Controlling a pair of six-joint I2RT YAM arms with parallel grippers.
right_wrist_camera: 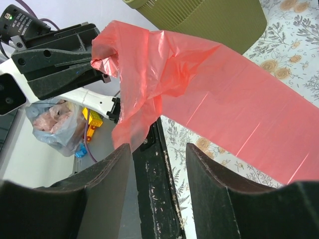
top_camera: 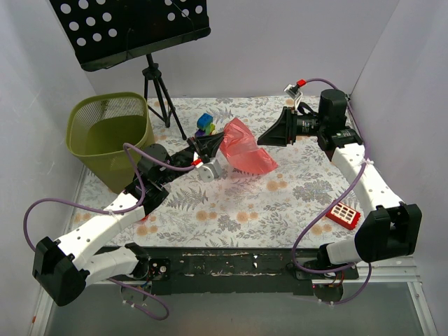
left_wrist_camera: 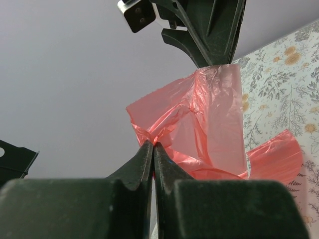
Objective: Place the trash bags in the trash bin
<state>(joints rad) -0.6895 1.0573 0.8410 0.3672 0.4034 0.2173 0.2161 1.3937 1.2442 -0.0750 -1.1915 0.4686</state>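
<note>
Left fingers [left_wrist_camera: 139, 164]: pressed shut on a bunched fold of the trash bag [left_wrist_camera: 212, 114], with the film gathered to a knot right at their tips.
Right fingers [right_wrist_camera: 107, 174]: parted, with a clear gap between them, clamping nothing.
Bag and left gripper: the left gripper [top_camera: 215, 145] pinches the sack at its left edge. From the pinch the film fans up and away toward the other arm.
Bag and right gripper: the right gripper [right_wrist_camera: 157, 147] faces the sack from the opposite side. The film stretches across just beyond its fingertips, and the lower right part runs behind the right-hand finger. In the left wrist view a flat strip of film rises to meet those fingertips. Whether it touches them or only hangs in front, I cannot tell.
Bag's place: held up between the two grippers over the middle of the floral table [top_camera: 231, 210], crumpled and partly spread, translucent red-pink. Whether its lower end brushes the cloth cannot be told.
Bin: the trash bin [top_camera: 105, 168] stands upright at the far left of the table, well apart from the bag and left of the left arm.
Other things: a music stand [top_camera: 133, 28] on a tripod stands behind the bin. Some coloured blocks [top_camera: 204, 124] lie just beyond the left gripper. A red block with white squares [top_camera: 343, 215] lies near the right arm.
</note>
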